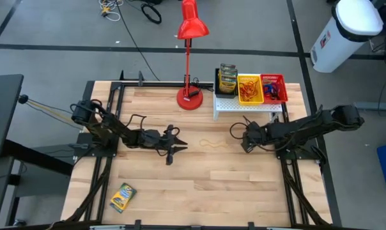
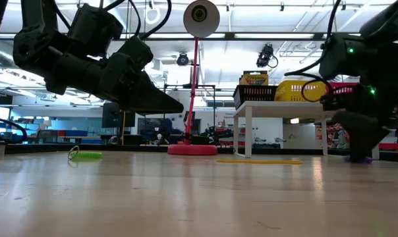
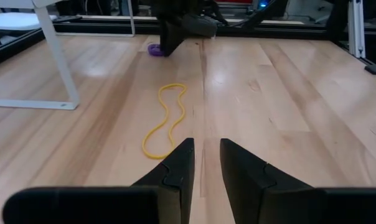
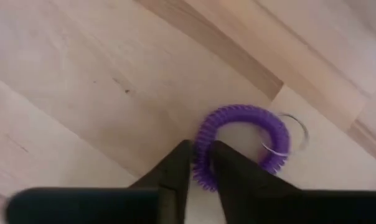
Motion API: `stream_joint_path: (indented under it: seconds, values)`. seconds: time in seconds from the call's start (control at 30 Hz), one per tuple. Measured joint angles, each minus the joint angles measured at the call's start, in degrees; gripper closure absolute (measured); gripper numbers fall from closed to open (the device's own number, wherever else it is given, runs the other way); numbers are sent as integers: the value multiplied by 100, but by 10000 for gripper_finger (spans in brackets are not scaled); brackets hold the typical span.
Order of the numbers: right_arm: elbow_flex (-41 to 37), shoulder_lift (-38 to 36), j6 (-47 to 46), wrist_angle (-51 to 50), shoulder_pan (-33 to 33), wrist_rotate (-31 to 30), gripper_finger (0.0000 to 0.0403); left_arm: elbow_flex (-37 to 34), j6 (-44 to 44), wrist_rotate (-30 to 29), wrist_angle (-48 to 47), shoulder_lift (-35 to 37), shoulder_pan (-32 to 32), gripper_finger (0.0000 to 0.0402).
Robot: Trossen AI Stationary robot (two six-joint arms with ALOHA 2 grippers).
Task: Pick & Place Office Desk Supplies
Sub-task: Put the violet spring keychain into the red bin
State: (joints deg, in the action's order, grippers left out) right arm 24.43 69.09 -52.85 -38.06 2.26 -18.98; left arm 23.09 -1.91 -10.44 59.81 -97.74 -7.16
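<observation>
A tan rubber-band loop (image 1: 211,143) lies between the left end effector (image 1: 172,148) and right end effector (image 1: 243,139).

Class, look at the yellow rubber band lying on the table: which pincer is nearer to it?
Roughly equal; perhaps the left. The left pincer sits to one side of the rubber band, the right pincer to the other, down at a purple coil.

Standing at the table's (image 1: 244,198) far edge, near the middle: desk lamp (image 1: 192,51). Sitting just right of it: small shelf (image 1: 247,104) carrying three bins (image 1: 250,89) side by side, crayon box (image 1: 227,78) in the leftmost. Lying mid-table between both grippers: rubber-band loop (image 1: 212,144). Lying near the front left corner: second crayon box (image 1: 123,197). Resting under the right gripper (image 4: 200,163): coiled loop (image 4: 241,146). Hovering left of centre: left gripper (image 3: 205,163).
</observation>
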Motion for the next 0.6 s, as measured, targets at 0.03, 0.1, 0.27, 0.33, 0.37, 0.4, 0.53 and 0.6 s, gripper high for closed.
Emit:
stream_joint_path:
  seconds: [0.03, 0.1, 0.27, 0.33, 0.37, 0.4, 0.53, 0.6]
  values:
    - [26, 4, 59, -20, -1, -3, 348, 0, 2, 2, 1, 0, 0, 319]
    - [105, 8, 166, -112, -2, -70, 382, 0, 1, 1, 0, 0, 0, 319]
    - [791, 6, 367, -529, 210, -247, 374, 0, 0, 2, 0, 0, 0, 319]
    - [1326, 6, 369, -1062, 389, -460, 376, 0, 0, 0, -1, 0, 0, 319]
    - [1633, 6, 370, -1403, 478, -597, 381, 0, 0, 1, -1, 0, 0, 319]
    - [1964, 5, 366, -1793, 566, -748, 386, 0, 0, 0, -2, 0, 0, 319]
    - [3424, 1, 360, -3293, 789, -1515, 396, 0, -2, 0, -2, 0, 0, 319]
    - [4093, 1, 354, -4014, 766, -1846, 392, 0, -18, 0, -2, 2, 0, 319]
